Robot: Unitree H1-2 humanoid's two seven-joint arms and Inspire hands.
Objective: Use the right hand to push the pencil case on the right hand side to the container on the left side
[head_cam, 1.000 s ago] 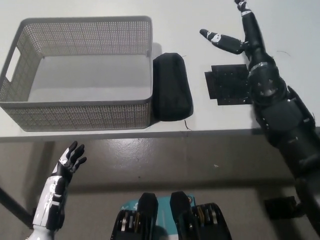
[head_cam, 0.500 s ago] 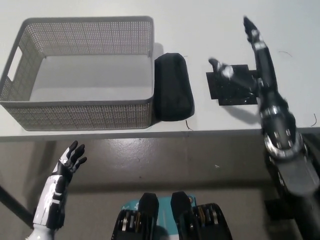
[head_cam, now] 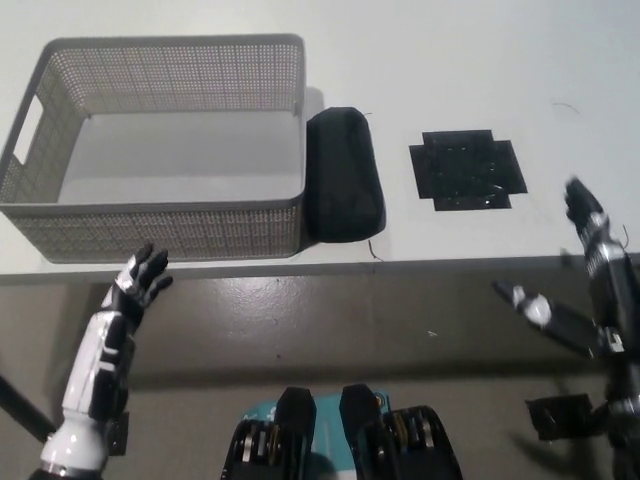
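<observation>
A pale, smooth surface [head_cam: 450, 40] fills the upper frame, its front edge running across the middle. At upper left sits the basket [head_cam: 160, 235], a rectangular grey container of perforated mesh with rounded corners and a handle slot in its left wall, nothing visible inside. Touching its right wall lies the case [head_cam: 344, 172], a black, soft-looking oblong pouch with rounded ends, lengthwise up the frame. Right of it, well apart, is a flat black cross-shaped mat [head_cam: 467, 169].

The case looks to be already against the basket, so the push appears done or nearly so. Any further contact, in this reading, should come flat from the case's right flank, low and square to its long side, so the soft body slides rather than pivots or buckles.

The black right robot hand [head_cam: 580, 270] hangs off the surface at lower right, fingers spread, holding nothing. The white left robot hand [head_cam: 140, 285] rests at lower left, fingers apart, below the basket.
</observation>
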